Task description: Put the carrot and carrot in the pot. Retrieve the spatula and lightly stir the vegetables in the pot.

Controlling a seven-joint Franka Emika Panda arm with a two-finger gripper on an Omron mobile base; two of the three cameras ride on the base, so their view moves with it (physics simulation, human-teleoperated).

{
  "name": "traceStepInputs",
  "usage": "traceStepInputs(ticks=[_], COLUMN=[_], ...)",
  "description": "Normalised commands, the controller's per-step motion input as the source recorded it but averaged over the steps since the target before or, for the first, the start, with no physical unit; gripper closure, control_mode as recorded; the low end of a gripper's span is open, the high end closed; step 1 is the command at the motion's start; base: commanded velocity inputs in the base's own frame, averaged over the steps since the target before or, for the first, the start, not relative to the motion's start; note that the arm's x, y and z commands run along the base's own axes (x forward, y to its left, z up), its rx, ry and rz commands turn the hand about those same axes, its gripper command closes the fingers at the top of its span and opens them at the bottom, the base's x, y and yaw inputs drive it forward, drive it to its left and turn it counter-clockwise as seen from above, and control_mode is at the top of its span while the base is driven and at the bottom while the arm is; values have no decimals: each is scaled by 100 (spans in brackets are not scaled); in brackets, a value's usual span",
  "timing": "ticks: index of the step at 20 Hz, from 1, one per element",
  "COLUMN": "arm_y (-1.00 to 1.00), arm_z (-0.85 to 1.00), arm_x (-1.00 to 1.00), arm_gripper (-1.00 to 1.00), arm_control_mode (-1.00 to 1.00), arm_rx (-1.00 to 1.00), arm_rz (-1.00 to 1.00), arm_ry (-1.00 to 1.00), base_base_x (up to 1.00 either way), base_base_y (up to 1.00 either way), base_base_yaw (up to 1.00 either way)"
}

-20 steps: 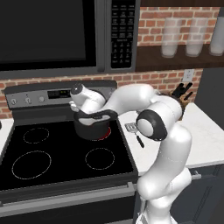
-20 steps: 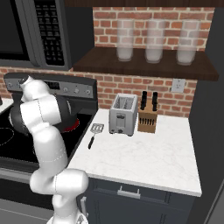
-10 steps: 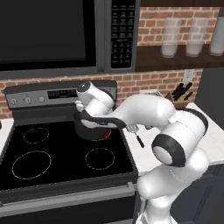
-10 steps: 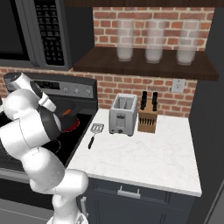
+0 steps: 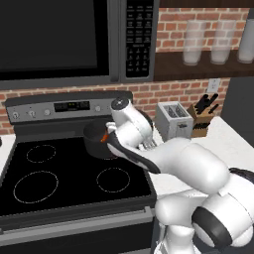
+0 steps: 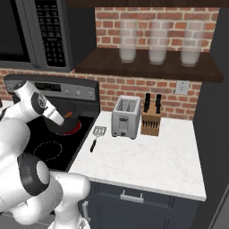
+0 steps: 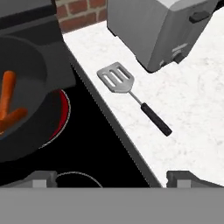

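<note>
**End effector open over the stove edge, spatula flat on the counter**

The pot (image 7: 26, 113) sits on the rear right burner of the black stove (image 5: 59, 178), a red ring glowing beneath it. Inside lie 2 orange carrot pieces (image 7: 8, 103), close together.

The spatula (image 7: 131, 96) lies flat on the white marble counter (image 6: 147, 161), just beside the stove's right edge and in front of the toaster (image 6: 126, 117). Its slotted head points toward the brick wall, its black handle toward the counter's front. Nothing touches it.

The end effector (image 7: 111, 177) hangs above the stove's right edge, between pot and spatula; its 2 fingertips (image 7: 43, 178) stand wide apart, holding nothing. In the left base view the white arm reaches across the pot's right side (image 5: 99, 141). A knife block (image 6: 151, 123) stands right of the toaster, touching or nearly so.
</note>
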Motion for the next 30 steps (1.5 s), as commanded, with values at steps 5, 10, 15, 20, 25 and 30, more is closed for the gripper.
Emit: traceStepInputs(ticks=[5,10,15,20,25,30], arm_y=[-64,-65,-55,-37,-15,-7], arm_z=[0,8,13,-2,-8,-36], arm_x=[-58,-16,0,3,28,35], arm_gripper=[-100,-100,-100,-100,-100,-100], arm_control_mode=[-100,-100,-100,-100,-100,-100], arm_rx=[0,1,1,0,1,3], arm_rz=[0,0,0,3,14,13], arm_ry=[7,12,31,27,18,2], base_base_x=[0,0,0,0,0,0], base_base_y=[0,0,0,0,0,0], base_base_yaw=[0,0,0,0,0,0])
